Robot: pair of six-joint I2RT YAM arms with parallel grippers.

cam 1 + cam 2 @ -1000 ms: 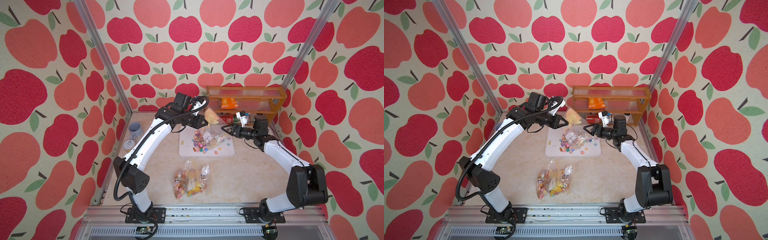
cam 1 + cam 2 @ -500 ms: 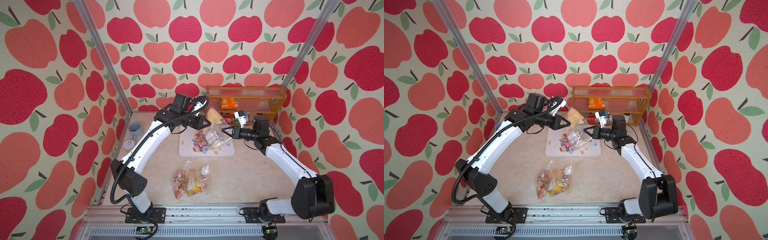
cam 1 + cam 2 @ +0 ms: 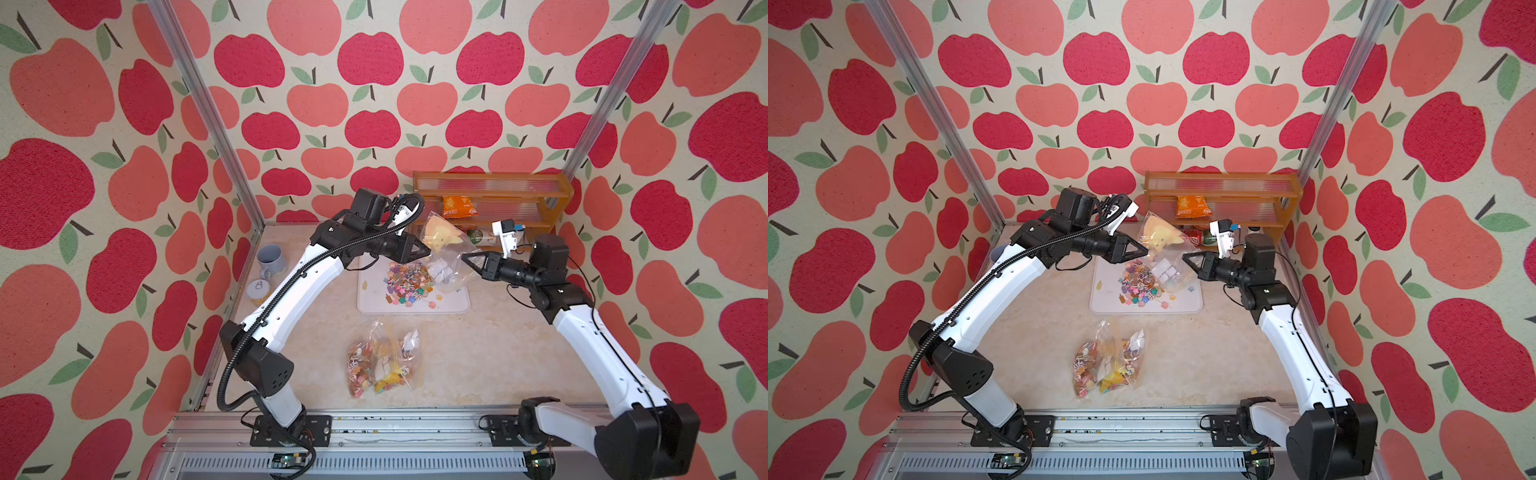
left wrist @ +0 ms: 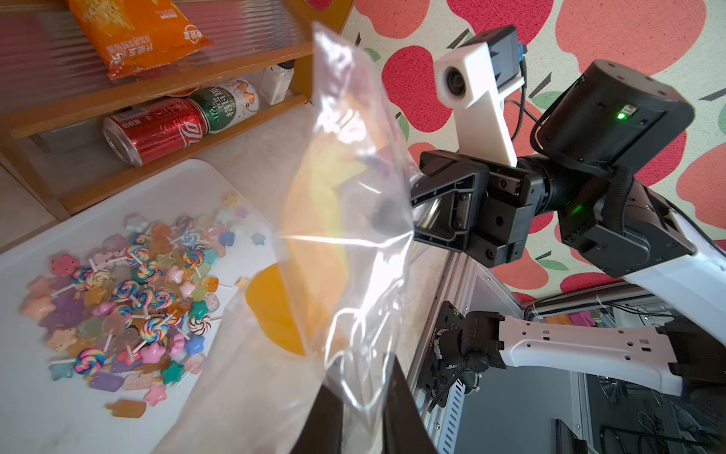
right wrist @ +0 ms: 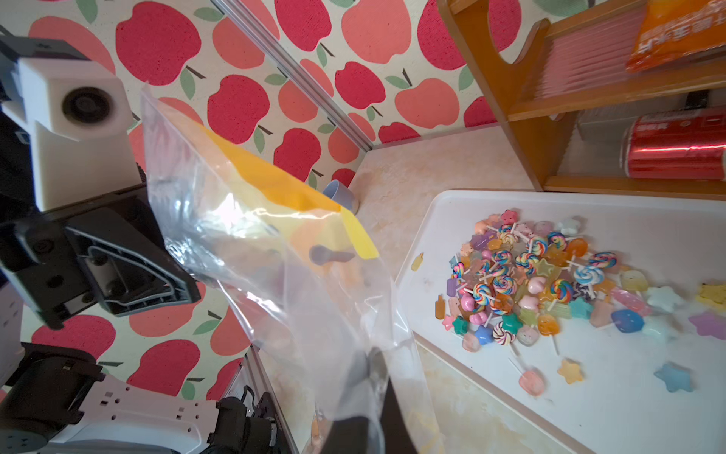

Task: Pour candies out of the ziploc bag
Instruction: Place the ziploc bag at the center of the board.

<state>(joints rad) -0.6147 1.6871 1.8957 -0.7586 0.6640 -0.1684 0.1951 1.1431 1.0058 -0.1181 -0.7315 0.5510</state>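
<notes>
Item 1, the ziploc bag: it hangs above the rear part of the white tray, stretched between the two grippers and clear of the surface. Through the film a yellow item shows in the upper part and a pale white lump lower down. Whether any sweets are inside cannot be determined.

Item 2, the candies: they lie in a loose heap on the tray, below and just beside the bag's lower end. Striped lollipop shapes, stars and ice-lolly shapes are mixed together. A few pieces lie apart from the heap, one near the tray's edge on the left arm's side.

Item 3, the left gripper: it sits at the bag's upper edge. In its wrist view the fingers stand slightly apart with a fold of film in the gap. Whether the pads press that film cannot be told.

Item 4, the right gripper: it sits at the opposite side of the bag. Its fingers are closed tight on a pinch of the film.

Item 5, surroundings: a second bag, filled, lies flat on the surface nearer the arm bases, apart from the tray. A wooden shelf behind the tray carries an orange snack packet.
</notes>
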